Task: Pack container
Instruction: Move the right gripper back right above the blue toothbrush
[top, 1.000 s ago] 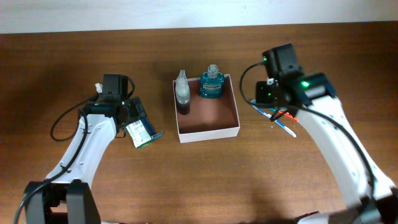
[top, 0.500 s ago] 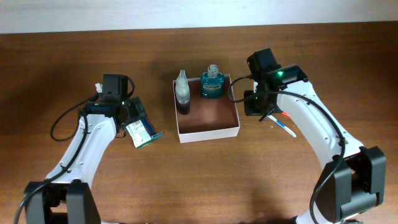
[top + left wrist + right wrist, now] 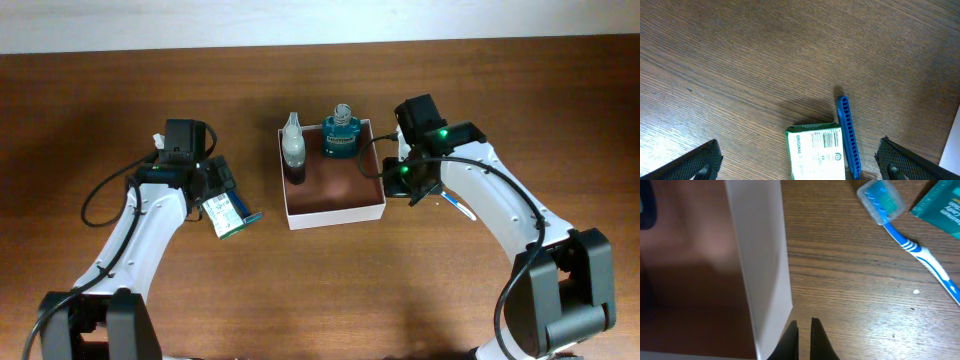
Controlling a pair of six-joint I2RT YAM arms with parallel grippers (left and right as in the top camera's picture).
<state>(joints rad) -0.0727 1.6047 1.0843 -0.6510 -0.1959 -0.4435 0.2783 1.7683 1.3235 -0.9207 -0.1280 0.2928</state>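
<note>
The container [image 3: 335, 213] is a square white-walled box with a reddish-brown inside at the table's centre. A teal mouthwash bottle [image 3: 340, 135] and a small dark bottle with a grey top [image 3: 293, 150] stand at its back. My right gripper [image 3: 413, 190] is shut and empty, just outside the container's right wall [image 3: 762, 255]; its fingertips [image 3: 804, 332] nearly touch the wall. My left gripper [image 3: 213, 192] is open, low over a green-and-white carton [image 3: 815, 152] and a blue razor [image 3: 847, 135], its fingers [image 3: 800, 170] on either side of them.
A blue-and-white toothbrush [image 3: 910, 245] with a clear blue head cap [image 3: 881, 200] lies right of the container, beside a teal packet [image 3: 942, 205]. In the overhead view the toothbrush [image 3: 462, 207] is partly under my right arm.
My right arm has swung left and down from above the toothbrush to the container's right wall. The left arm, carton and razor have not moved.
</note>
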